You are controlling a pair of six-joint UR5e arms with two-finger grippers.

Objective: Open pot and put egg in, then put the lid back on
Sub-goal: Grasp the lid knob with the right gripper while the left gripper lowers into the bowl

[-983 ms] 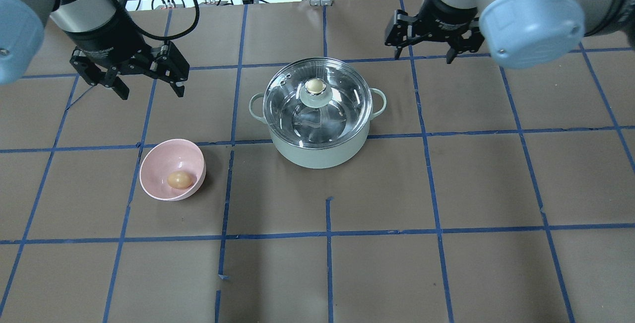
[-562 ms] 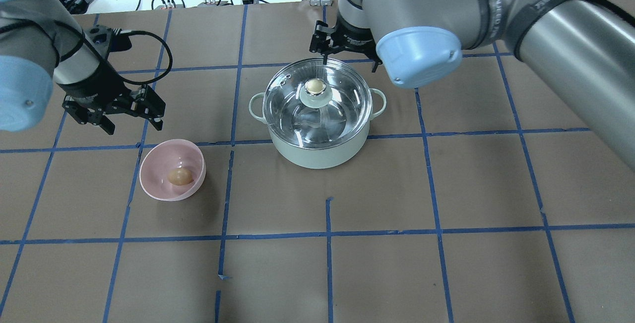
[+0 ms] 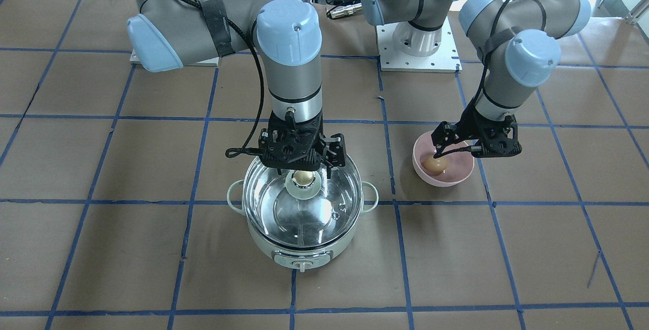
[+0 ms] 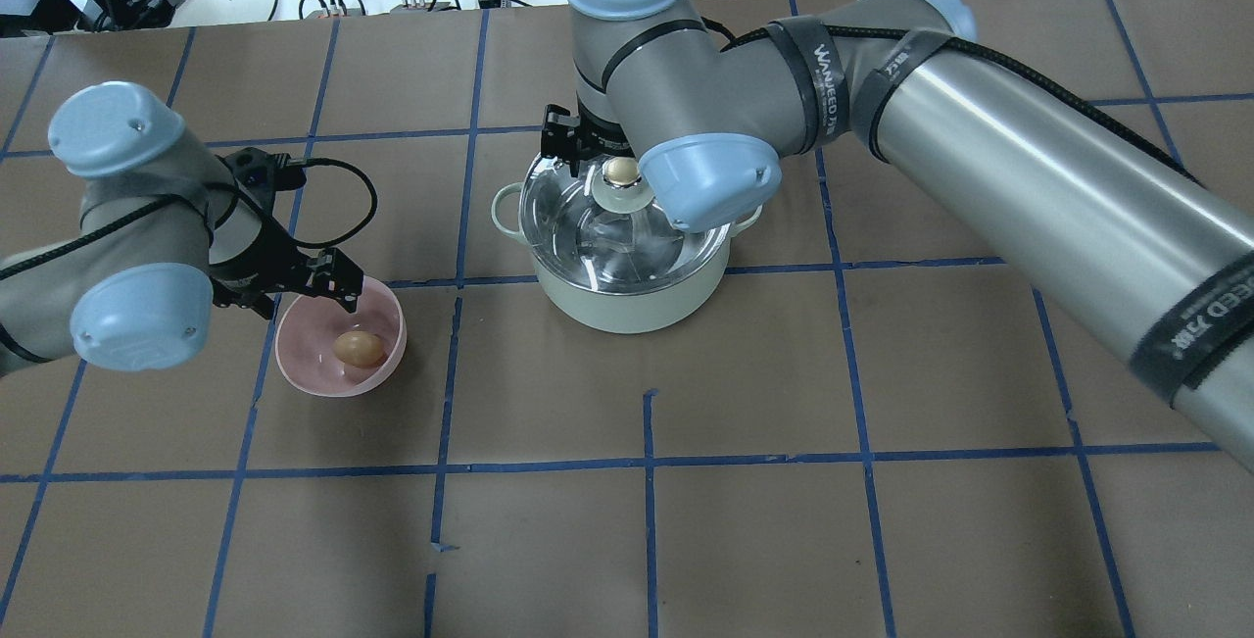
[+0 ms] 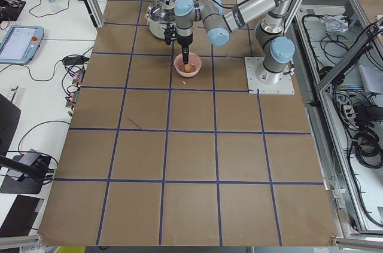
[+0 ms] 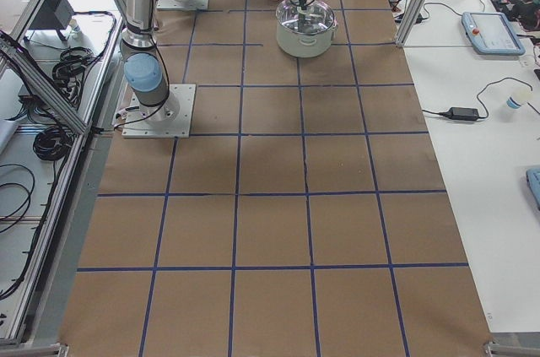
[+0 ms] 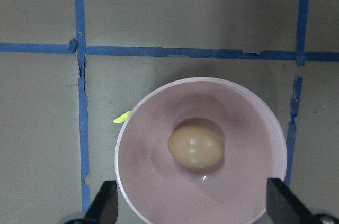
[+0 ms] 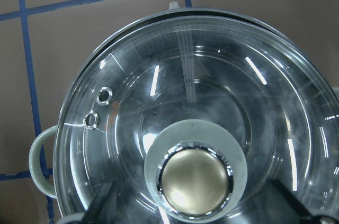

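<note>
A robotics lab — a long brown paper-covered table (image 6: 270, 230) gridded with blue tape lines (image 6: 236, 197), grey robot arms (image 3: 203, 31) bolted to white steel base plates (image 6: 186, 100), a silver aluminium frame rail (image 6: 42, 83) at left, and a grey touchscreen teach pendant (image 6: 491, 34) and a black power brick (image 6: 461, 111) on the white bench (image 6: 472, 171) at right.

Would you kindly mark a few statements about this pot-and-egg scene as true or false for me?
1. The lid sits on the pot. True.
2. The egg lies inside the pot. False: it lies in the pink bowl.
3. The right gripper hovers open over the lid's knob. True.
4. The left gripper is shut on the egg. False: it is open, over the pink bowl.
</note>
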